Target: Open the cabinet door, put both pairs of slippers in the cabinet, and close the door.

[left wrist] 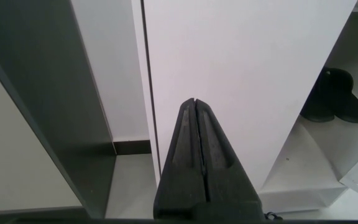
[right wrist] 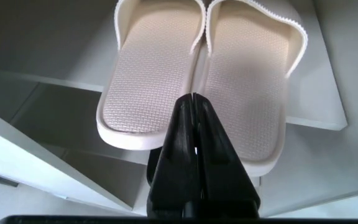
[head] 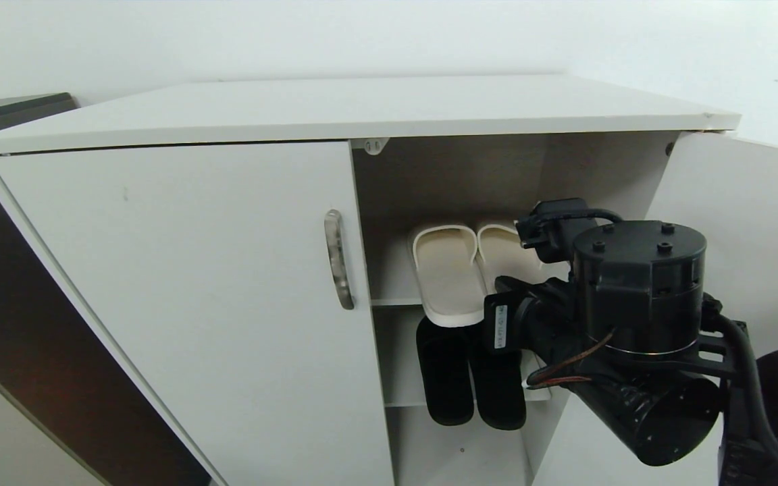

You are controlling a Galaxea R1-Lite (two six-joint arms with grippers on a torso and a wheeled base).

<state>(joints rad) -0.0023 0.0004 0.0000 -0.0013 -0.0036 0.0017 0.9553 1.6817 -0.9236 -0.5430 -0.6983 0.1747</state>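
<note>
Cabinet: you are facing a white cabinet (head: 362, 108) with two doors, standing against a pale wall (head: 389, 34).
Left door: the cabinet's left door (head: 193, 283) is shut, and its metal handle (head: 338, 260) stands upright along the inner edge.
Right door: the cabinet's right door (head: 754, 223) is swung wide open, so you can see into the right half.
White slippers: the white slippers (head: 450, 277) lie side by side, touching, on the cabinet's upper shelf (head: 396, 302). Their heels stick out past its front edge.
Black slippers: the black slippers (head: 446, 378) sit on the cabinet's lower shelf (head: 402, 403), directly under the white pair. Their heels also overhang the edge.
Right gripper: your right gripper (right wrist: 194, 102) is at the cabinet's open right half with its fingers pressed together and nothing between them. It points at the seam between the white slippers' heels. You cannot tell whether the tip touches them.
Right arm: the right arm (head: 632, 297) crosses in front of the cabinet's opening and hides part of the right-hand slippers.
Left gripper: your left gripper (left wrist: 194, 106) is also pressed together and empty, aimed at the face of the cabinet's shut left door, apart from it.
Beside the cabinet: a dark panel (head: 24, 270) stands at the cabinet's left side.
</note>
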